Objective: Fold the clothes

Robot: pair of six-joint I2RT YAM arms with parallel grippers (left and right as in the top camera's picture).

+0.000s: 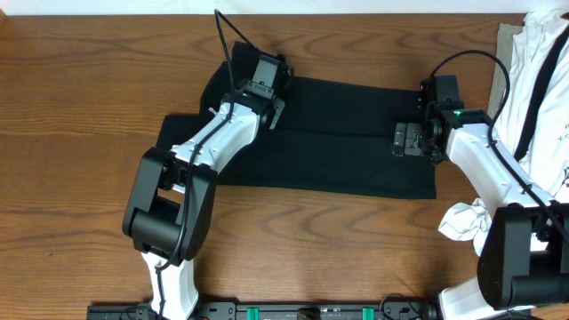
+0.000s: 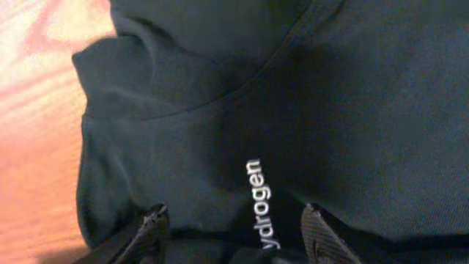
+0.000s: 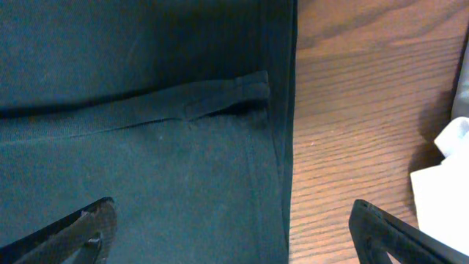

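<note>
A black garment (image 1: pixel 329 133) lies spread flat on the wooden table. My left gripper (image 1: pixel 264 76) is open low over its upper left part. The left wrist view shows the collar seam and white lettering (image 2: pixel 262 198) between the open fingers (image 2: pixel 234 229). My right gripper (image 1: pixel 411 140) is wide open over the garment's right edge. In the right wrist view its fingers (image 3: pixel 234 227) straddle the hem (image 3: pixel 287 147), one over black cloth (image 3: pixel 146 169), one over bare wood. Neither gripper holds anything.
A pile of white clothes (image 1: pixel 538 80) sits at the far right edge of the table. A crumpled white piece (image 1: pixel 464 220) lies by the right arm and also shows in the right wrist view (image 3: pixel 440 176). Bare wood (image 1: pixel 71 133) lies left of the garment.
</note>
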